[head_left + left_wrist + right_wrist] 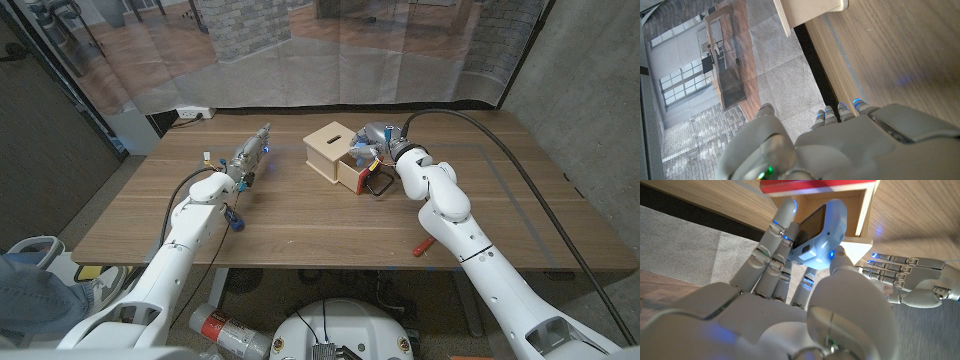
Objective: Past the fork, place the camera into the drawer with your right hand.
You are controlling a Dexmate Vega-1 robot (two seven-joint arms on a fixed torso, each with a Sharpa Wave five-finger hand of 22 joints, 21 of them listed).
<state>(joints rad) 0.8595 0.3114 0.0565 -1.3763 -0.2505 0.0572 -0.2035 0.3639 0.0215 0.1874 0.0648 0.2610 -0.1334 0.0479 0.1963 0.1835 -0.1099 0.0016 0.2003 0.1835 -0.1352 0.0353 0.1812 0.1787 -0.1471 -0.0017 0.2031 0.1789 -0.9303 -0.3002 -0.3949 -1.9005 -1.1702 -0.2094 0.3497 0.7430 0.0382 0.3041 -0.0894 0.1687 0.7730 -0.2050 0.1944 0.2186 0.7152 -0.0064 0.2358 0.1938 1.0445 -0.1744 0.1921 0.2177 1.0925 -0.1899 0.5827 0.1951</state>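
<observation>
The right robot hand [790, 287] grasps the camera [819, 234], a small light-blue rounded body with a dark screen, between fingers and thumb, just at the open drawer [362, 171] of the wooden box [330, 145]. The left robot hand [250, 152] hovers released over the desk [320, 225].

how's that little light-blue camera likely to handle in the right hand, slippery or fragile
Probably a bit slippery: the camera has a glossy, rounded light-blue shell, and the right hand holds it only at the fingertips. Likely rigid and light, since it sits steady in that light hold. Its dark screen face looks like the fragile part, so set it gently into the drawer.
</observation>
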